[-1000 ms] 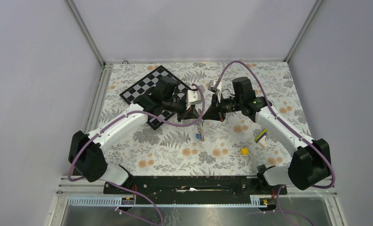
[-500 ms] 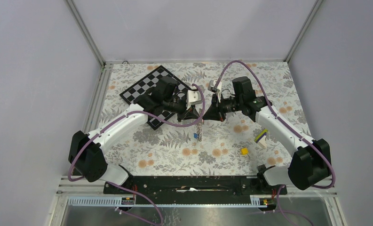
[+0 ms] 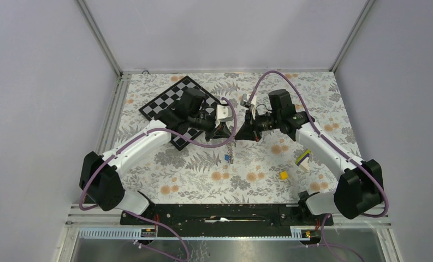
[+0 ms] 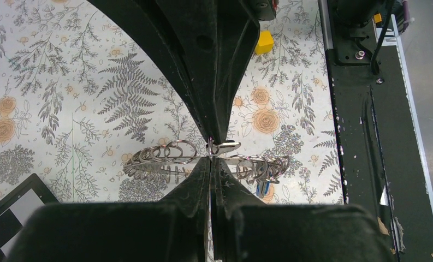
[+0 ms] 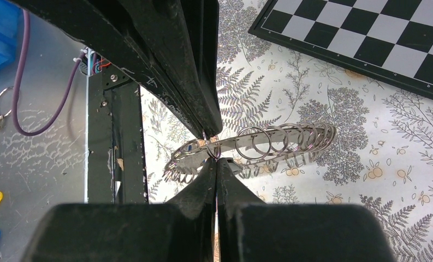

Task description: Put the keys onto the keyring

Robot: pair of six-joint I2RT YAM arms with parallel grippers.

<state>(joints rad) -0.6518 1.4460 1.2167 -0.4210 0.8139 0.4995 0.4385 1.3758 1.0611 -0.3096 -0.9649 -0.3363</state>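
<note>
Keyring (image 3: 231, 150) sits mid-worktop, pinched up between the two gripper tips. From the top cam it's a thin silvery streak, long axis running from the meeting point of the tips toward the near edge. From the wrist cams it reads as a flattened oval seen almost edge-on, long axis left-to-right across each frame (image 4: 165, 155) (image 5: 279, 139). Looks like a chain of small overlapping wire rings, bright grey metal, bunched tighter at the ends. Can't tell if its low end touches the worktop (image 3: 192, 174).

Blue key (image 3: 226, 157) is right at the keyring's lower end, on the L side in the top cam. In the L wrist cam only a blue sliver shows under the ring bunch (image 4: 259, 188), too small for me to say whether it's threaded on.

Left gripper (image 3: 226, 138) is clenched, tips pressed together on one of the keyring's small rings (image 4: 211, 157). Right gripper (image 3: 240, 136) is also clamped tight on the keyring at nearly the same spot (image 5: 214, 156), so the two sets of tips meet nose to nose.

Further out: chessboard (image 3: 170, 103) behind the L arm, purple-and-lime stick (image 3: 303, 158) and yellow cube (image 3: 283, 175) over on the R side, well apart from the keyring.
</note>
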